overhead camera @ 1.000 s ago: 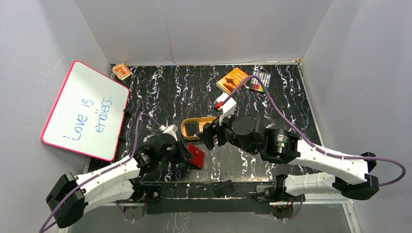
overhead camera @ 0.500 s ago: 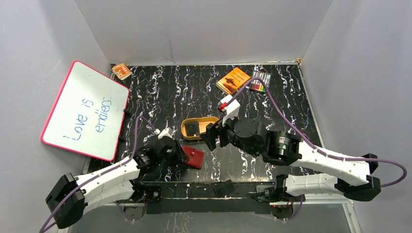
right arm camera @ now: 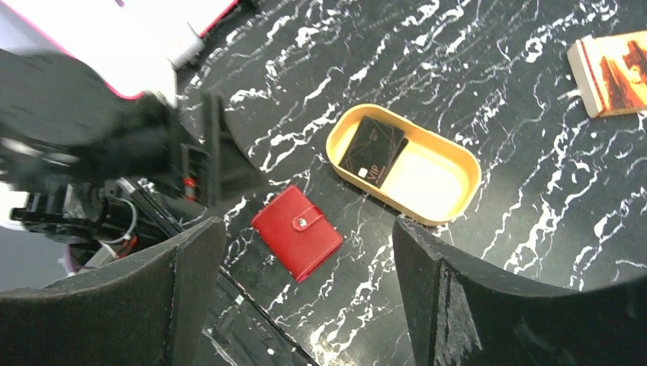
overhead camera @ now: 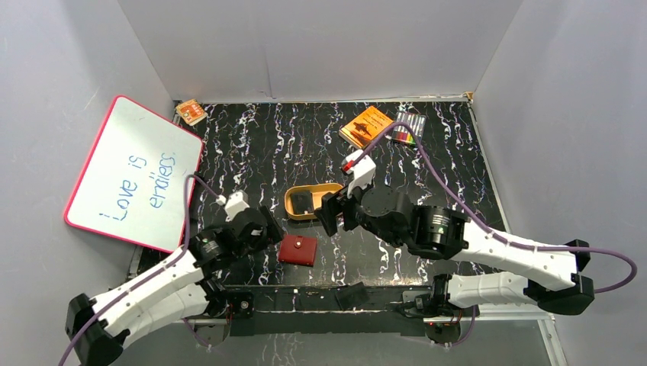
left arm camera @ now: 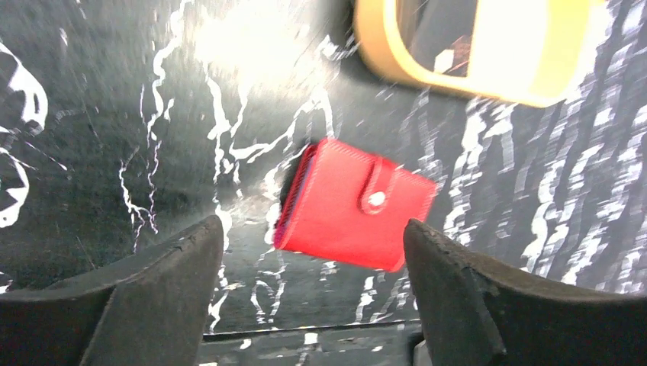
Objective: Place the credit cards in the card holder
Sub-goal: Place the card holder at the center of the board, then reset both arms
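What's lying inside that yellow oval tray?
One dark card marked VIP lies at one end of the tray; the rest is bare. Whether a second card lies beneath it is hidden.

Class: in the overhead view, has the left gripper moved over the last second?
Yes: the left gripper backed leftward, away from the tan oval tray, toward the pink-framed whiteboard.

A robotics lab booth, by the look of it: plain grey walls (overhead camera: 320,46) box in a black marbled table (overhead camera: 252,145), the left arm (overhead camera: 152,286) and right arm (overhead camera: 519,255) are bolted along the bottom edge, and a whiteboard (overhead camera: 133,174) leans at left.
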Tool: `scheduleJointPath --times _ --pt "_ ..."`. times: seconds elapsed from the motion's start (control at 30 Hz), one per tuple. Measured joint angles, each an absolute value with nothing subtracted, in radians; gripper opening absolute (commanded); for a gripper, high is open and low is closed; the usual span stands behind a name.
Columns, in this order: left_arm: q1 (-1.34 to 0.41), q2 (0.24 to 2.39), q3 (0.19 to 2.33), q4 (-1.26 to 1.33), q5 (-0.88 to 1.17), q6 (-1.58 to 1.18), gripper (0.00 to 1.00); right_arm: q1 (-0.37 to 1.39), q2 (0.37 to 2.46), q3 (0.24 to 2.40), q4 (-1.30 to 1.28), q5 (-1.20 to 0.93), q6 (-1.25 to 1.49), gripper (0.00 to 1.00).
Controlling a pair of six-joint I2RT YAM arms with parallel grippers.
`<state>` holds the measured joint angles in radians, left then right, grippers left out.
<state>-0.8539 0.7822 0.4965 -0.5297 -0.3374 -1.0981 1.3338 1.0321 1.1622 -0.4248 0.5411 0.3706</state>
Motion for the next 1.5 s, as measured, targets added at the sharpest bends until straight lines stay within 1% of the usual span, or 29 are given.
scheduleJointPath --times 0.03,0.2,0.33,0.43,0.5,0.57,0.63,0.7,0.73,0.77,0.87,1.07,1.2,1.33,1.5 --pt "-0.854 0.765 0.533 -0.559 -0.364 -1.100 0.90 1.334 1.043 1.165 -0.435 0.550 0.379 0.98" --pt "-0.854 0.752 0.741 -0.646 -0.489 -1.069 0.91 1.325 1.156 1.232 -0.506 0.591 0.399 0.99" --pt "-0.854 0.831 0.888 -0.694 -0.553 -1.044 0.92 1.305 1.281 1.311 -0.523 0.626 0.390 0.99" --pt "-0.854 0.944 1.026 -0.761 -0.567 -1.070 0.92 1.248 1.389 1.392 -0.569 0.651 0.416 0.99" --pt "-0.854 1.015 1.110 -0.799 -0.566 -1.094 0.92 1.144 1.450 1.434 -0.586 0.603 0.452 0.99" --pt "-0.854 1.076 1.187 -0.828 -0.565 -1.118 0.92 0.968 1.466 1.417 -0.566 0.487 0.500 0.98" --pt "-0.854 1.094 1.216 -0.843 -0.566 -1.134 0.92 0.759 1.439 1.345 -0.516 0.367 0.555 0.99" --pt "-0.854 1.095 1.231 -0.870 -0.577 -1.146 0.92 0.550 1.387 1.272 -0.502 0.293 0.614 0.99" --pt "-0.854 1.094 1.240 -0.888 -0.590 -1.156 0.92 0.474 1.357 1.255 -0.513 0.288 0.632 0.99" --pt "-0.854 1.092 1.247 -0.899 -0.601 -1.160 0.92 0.435 1.327 1.253 -0.525 0.296 0.639 0.99" --pt "-0.854 1.066 1.252 -0.894 -0.627 -1.110 0.94 0.437 1.221 1.287 -0.533 0.337 0.613 0.99" --pt "-0.854 0.991 1.266 -0.778 -0.650 -0.831 0.94 0.469 1.034 1.431 -0.504 0.453 0.462 0.99" --pt "-0.854 0.898 1.267 -0.682 -0.658 -0.669 0.94 0.470 0.947 1.446 -0.519 0.507 0.392 0.98" --pt "-0.854 0.804 1.328 -0.617 -0.696 -0.549 0.94 0.470 0.884 1.416 -0.542 0.511 0.330 0.99" --pt "-0.854 0.866 1.485 -0.607 -0.730 -0.486 0.94 0.472 0.900 1.405 -0.582 0.463 0.310 0.98"
